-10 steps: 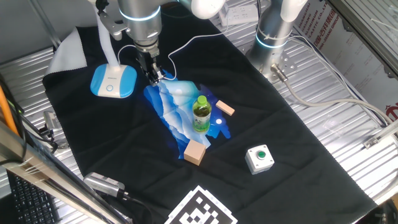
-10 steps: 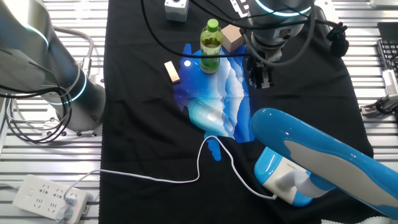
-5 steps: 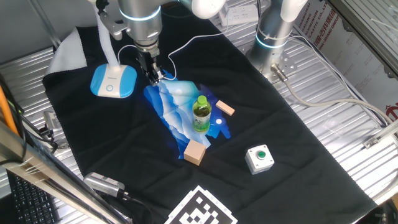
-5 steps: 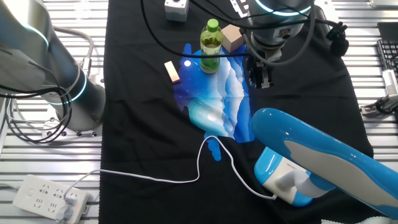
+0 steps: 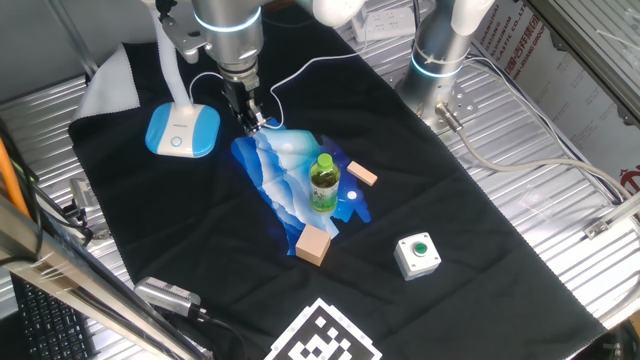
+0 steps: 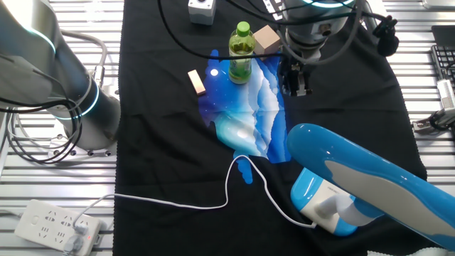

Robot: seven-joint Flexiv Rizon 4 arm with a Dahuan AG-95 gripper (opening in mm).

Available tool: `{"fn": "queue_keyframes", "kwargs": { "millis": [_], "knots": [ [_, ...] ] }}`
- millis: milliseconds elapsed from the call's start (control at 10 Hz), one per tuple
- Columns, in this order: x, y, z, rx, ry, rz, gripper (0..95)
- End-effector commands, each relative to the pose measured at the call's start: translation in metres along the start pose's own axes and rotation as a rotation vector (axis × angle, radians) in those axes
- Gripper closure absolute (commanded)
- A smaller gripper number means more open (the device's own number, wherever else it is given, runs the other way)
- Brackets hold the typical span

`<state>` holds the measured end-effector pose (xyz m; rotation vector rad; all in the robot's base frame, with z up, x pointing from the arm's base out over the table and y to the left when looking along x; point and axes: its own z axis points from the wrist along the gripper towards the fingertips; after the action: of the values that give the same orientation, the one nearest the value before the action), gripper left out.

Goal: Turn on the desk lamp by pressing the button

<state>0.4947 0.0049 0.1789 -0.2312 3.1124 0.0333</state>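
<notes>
The desk lamp has a light-blue rounded base point(image 5: 182, 131) with a white top panel and a white neck point(image 5: 168, 58) rising at the table's far left. In the other fixed view its base point(image 6: 318, 202) sits at the bottom right, and its blue-and-white head point(image 6: 370, 179) fills the foreground. My gripper point(image 5: 248, 117) points down over the black cloth just right of the lamp base, at the edge of a blue patterned cloth point(image 5: 288, 178). It also shows in the other fixed view point(image 6: 295, 84). I cannot tell whether its fingers are open or shut.
A green bottle point(image 5: 323, 182) stands on the blue cloth between two wooden blocks point(image 5: 313, 244) point(image 5: 362, 175). A small white box with a green button point(image 5: 417, 254) sits front right. The lamp's white cable point(image 6: 213, 203) runs to a power strip point(image 6: 53, 226). A second arm's base point(image 5: 440, 50) stands behind.
The gripper has shifted slightly away from the lamp base, towards the bottle side. Nothing else has moved.
</notes>
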Motion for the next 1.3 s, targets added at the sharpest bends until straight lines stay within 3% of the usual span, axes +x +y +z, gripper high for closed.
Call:
{"fn": "queue_keyframes", "kwargs": {
  "millis": [100,400,600,900,1100,1300],
  "knots": [
    [0.0021,0.0004,-0.0026,0.008,0.006,-0.005,95.0],
    [0.0021,0.0004,-0.0026,0.005,0.013,-0.003,95.0],
    [0.0021,0.0004,-0.0026,0.009,0.0,-0.004,95.0],
    [0.0021,0.0004,-0.0026,0.038,-0.002,-0.064,95.0],
    [0.0021,0.0004,-0.0026,0.048,0.004,-0.024,95.0],
    [0.0021,0.0004,-0.0026,0.09,0.0,0.019,95.0]
  ]
}}
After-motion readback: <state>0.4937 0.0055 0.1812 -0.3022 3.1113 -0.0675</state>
